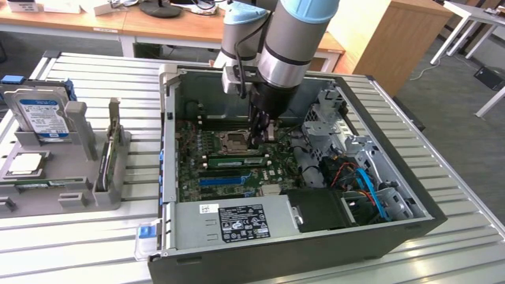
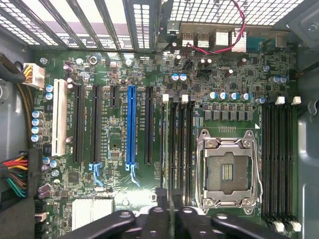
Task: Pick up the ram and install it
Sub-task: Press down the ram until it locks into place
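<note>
Arm (image 1: 284, 53) is seen extended down into the open computer case (image 1: 276, 263) on the slatted table (image 1: 94, 236). End effector (image 1: 262, 137) is held low over the motherboard, at the CPU socket (image 1: 234, 142). The ram (image 1: 235, 160) — a green stick with a white label — is seen along the slots just near of the socket, right under the end effector. Whether it is gripped, and whether the end effector is apart or together, cannot be told.

Given by the exterior view: on its left, a grey holder (image 1: 79, 118) with the hard drive (image 1: 39, 115) upright and the processor chip (image 1: 23, 164) flat.

Given by the wrist view: end effector (image 2: 169, 211) over the memory slots (image 2: 182, 144) — socket (image 2: 227, 172) contacts bare, blue slot (image 2: 130, 124) beyond.
</note>
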Motion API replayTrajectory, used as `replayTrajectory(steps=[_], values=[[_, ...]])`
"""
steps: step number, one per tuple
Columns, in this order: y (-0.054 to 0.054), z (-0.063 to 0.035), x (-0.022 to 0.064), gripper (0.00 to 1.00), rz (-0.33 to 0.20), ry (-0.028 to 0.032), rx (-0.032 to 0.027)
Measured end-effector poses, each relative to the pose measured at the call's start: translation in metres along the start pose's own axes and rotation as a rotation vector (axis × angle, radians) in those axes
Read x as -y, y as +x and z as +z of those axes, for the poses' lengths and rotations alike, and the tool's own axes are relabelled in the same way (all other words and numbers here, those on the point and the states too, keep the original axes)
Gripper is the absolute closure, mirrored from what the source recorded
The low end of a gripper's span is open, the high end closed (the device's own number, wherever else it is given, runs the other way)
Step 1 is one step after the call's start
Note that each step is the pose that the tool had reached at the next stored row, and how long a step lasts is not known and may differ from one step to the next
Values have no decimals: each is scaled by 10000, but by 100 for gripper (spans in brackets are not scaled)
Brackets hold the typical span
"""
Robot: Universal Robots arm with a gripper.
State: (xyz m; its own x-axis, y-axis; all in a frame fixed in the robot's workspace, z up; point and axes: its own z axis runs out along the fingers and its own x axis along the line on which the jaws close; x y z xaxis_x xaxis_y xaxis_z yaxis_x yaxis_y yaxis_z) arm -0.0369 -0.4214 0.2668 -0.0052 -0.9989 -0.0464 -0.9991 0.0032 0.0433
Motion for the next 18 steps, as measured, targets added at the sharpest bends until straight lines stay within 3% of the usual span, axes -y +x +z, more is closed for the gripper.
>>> replayTrajectory(steps=[3, 9, 13, 18], values=[[0, 0, 0, 89, 0, 0, 1], [0, 1, 0, 89, 0, 11, 1], [0, 2, 5, 89, -4, 81, 0], [0, 3, 29, 89, -19, 237, 1]])
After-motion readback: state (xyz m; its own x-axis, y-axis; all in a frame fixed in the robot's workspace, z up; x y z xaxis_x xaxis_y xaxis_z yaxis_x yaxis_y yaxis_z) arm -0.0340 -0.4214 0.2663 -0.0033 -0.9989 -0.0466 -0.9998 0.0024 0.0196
